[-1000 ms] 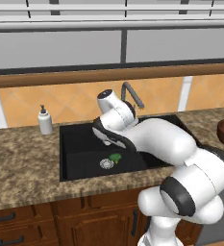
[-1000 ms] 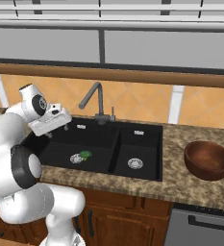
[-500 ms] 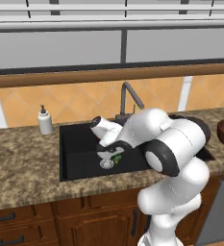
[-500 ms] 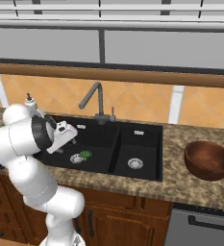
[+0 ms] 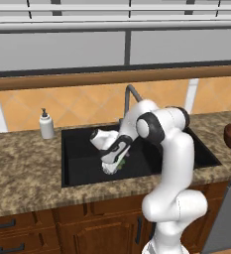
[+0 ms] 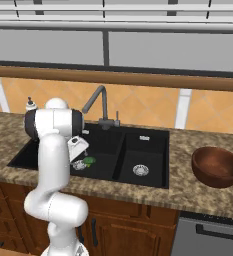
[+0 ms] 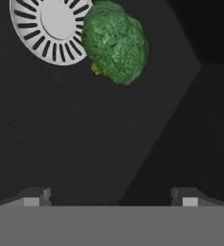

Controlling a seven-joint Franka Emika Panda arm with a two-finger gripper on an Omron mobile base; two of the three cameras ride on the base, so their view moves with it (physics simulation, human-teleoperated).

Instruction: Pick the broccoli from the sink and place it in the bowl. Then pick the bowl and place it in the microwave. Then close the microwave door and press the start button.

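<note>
The broccoli [image 7: 115, 42], a lumpy bright-green floret, lies on the floor of the large basin of the black sink [image 6: 150, 145], touching the slotted round metal drain [image 7: 51, 29]. My gripper [image 7: 111, 196] hangs above it, fingers spread wide and empty, ready to descend. The thick-walled reddish-brown bowl [image 6: 217, 166] waits on the speckled stone counter [image 6: 198, 192].

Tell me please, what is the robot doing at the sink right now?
The arm is reaching down into the large basin of the sink. Its open gripper hovers above the broccoli, which lies beside the round drain, not yet grasped. The bowl waits on the counter to the right.
</note>
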